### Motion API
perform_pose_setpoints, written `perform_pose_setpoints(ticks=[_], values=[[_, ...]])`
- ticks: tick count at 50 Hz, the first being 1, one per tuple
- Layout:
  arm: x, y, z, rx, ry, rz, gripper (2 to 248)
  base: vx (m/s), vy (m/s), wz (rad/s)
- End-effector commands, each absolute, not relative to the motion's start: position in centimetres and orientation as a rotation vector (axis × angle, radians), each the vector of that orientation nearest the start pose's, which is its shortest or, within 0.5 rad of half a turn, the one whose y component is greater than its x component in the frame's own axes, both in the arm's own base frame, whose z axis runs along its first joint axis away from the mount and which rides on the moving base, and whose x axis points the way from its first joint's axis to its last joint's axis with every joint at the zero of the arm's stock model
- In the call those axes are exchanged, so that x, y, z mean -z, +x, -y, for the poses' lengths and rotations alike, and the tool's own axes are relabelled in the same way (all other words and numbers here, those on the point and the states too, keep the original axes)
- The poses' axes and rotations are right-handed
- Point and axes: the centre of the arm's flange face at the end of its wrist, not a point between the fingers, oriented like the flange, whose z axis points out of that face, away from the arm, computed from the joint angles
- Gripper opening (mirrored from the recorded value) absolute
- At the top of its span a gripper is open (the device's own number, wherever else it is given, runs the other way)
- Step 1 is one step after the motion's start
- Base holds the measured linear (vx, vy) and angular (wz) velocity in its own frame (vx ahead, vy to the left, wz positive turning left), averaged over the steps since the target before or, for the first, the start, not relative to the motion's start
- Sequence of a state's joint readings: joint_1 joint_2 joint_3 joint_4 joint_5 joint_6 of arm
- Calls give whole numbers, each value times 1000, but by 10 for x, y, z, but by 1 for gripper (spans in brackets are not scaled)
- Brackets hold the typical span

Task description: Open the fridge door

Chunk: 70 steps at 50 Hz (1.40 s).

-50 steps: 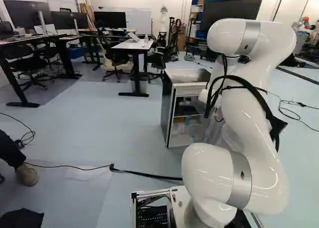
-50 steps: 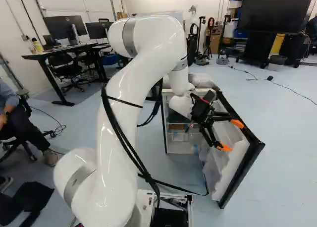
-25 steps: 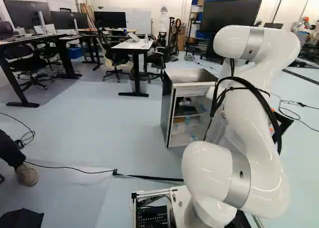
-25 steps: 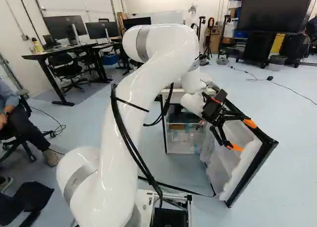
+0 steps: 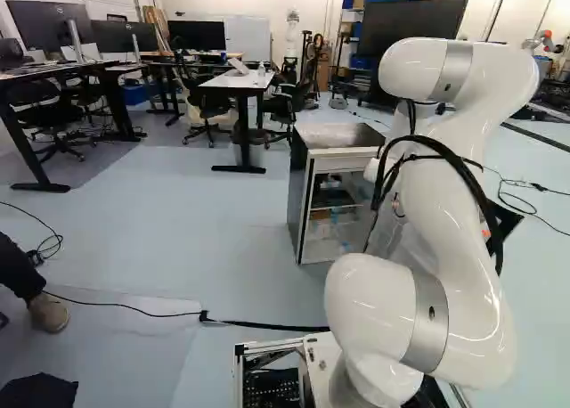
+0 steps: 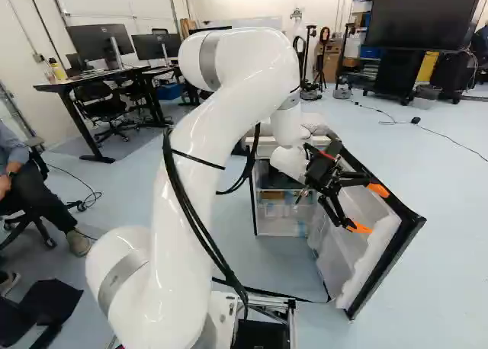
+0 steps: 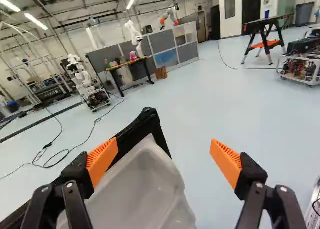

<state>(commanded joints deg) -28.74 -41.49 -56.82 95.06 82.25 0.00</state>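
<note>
Door (image 6: 347, 271) stands swung open right of the fridge (image 5: 299, 199) in the right base view, long axis upright, free edge toward the base, white tray-lined face inward, near the gripper (image 6: 370, 209) with fingers spread, the fridge's shelves holding a brownish item (image 6: 278, 210) and a dark one (image 5: 331, 197)

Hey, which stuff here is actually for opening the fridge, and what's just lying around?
For the job:
- fridge
- its door, already ajar
- orange-padded fingers, apart

Just around:
- monitors
- office chair
- another robot
- folding workbench
</note>
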Motion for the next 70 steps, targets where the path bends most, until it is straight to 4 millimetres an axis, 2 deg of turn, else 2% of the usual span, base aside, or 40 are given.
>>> perform_pose_setpoints(ticks=[70], values=[[-277,347,180,-1290,1525,1248,247,0,0,0]])
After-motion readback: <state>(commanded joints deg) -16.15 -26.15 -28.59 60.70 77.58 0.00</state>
